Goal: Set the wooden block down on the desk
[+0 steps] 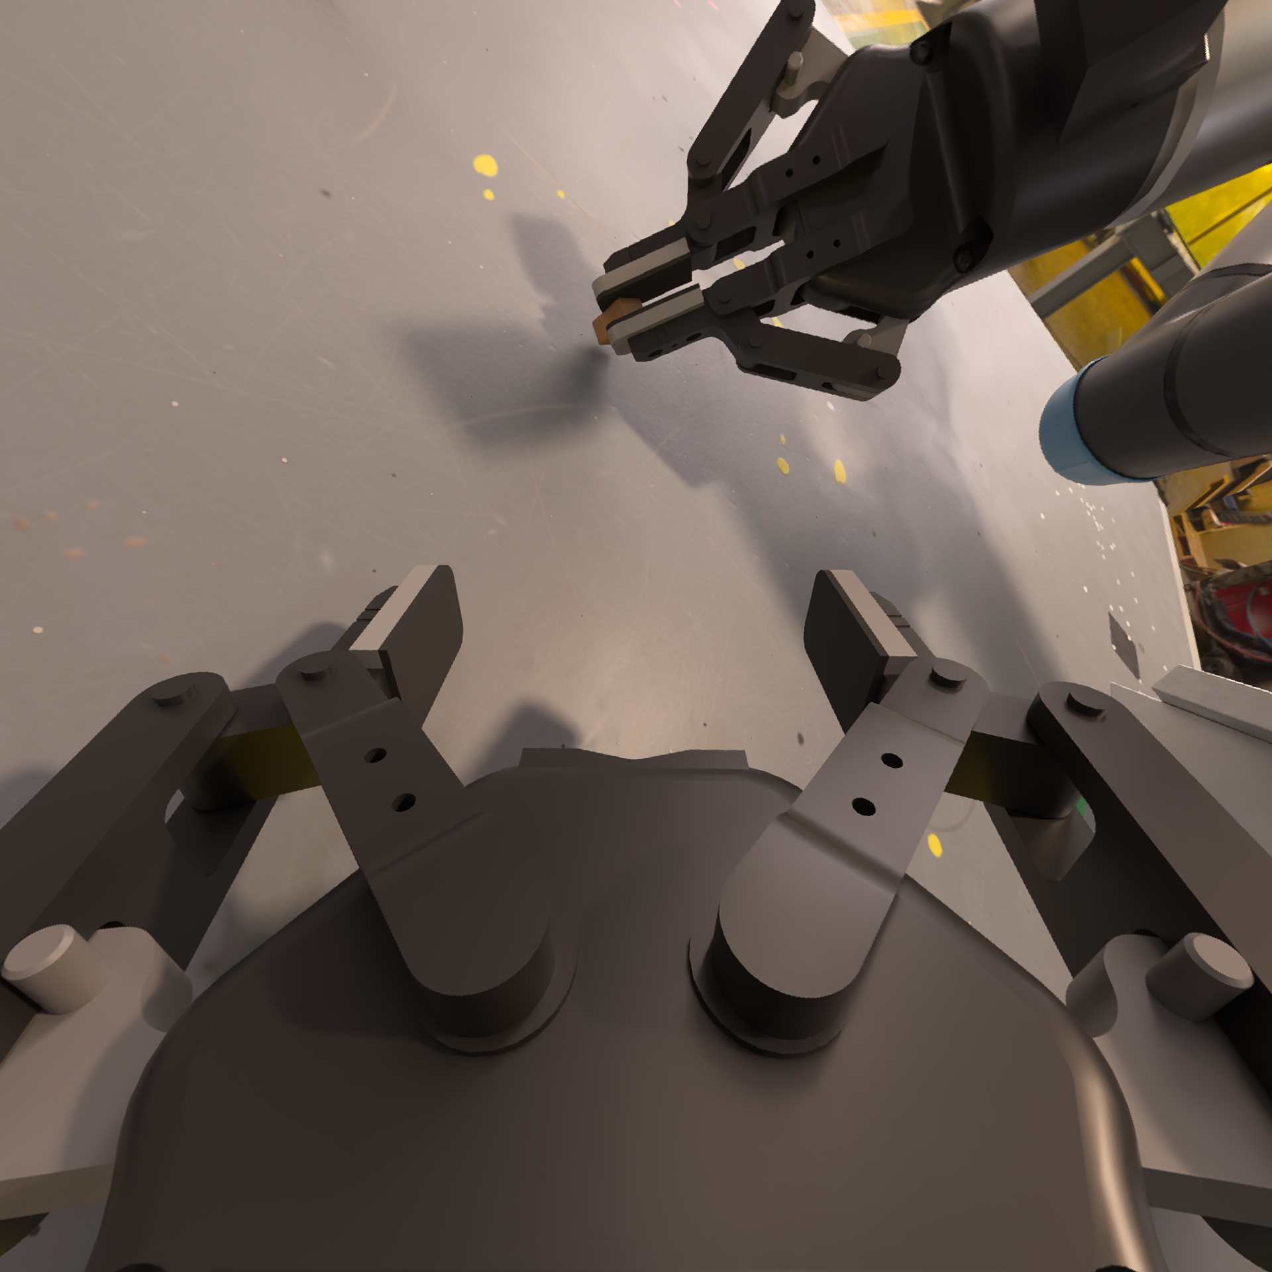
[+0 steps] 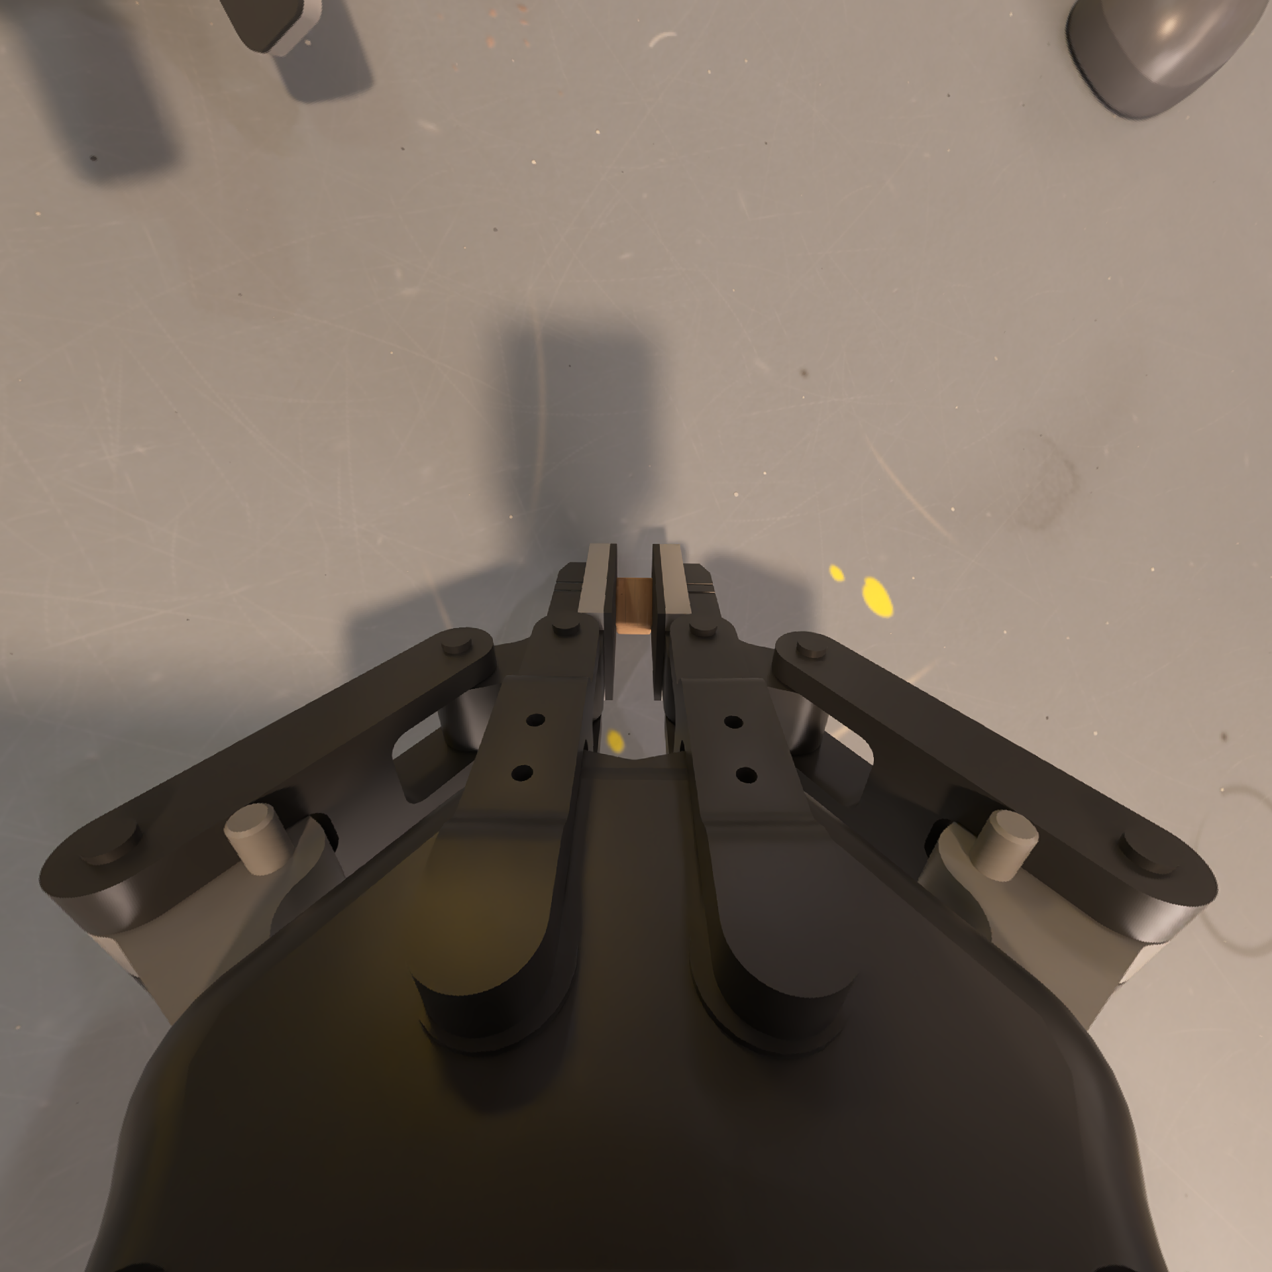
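A small wooden block [image 2: 634, 606] sits clamped between the pads of my right gripper [image 2: 634, 585], which is shut on it and holds it a little above the grey desk [image 2: 895, 310]. In the left wrist view the right gripper [image 1: 616, 318] reaches in from the upper right, with the block [image 1: 607, 329] poking out at its fingertips, above its shadow. My left gripper [image 1: 633, 619] is open and empty, hovering over the desk [image 1: 241, 310] nearer the camera, well apart from the block.
Yellow paint spots [image 1: 485, 165] and scratches mark the desk. The desk's right edge [image 1: 1129, 440] runs past the right arm [image 1: 1170, 385], with yellow shop equipment beyond. A grey rounded object [image 2: 1163, 48] sits at the upper right of the right wrist view. One left fingertip [image 2: 275, 24] shows at its top left.
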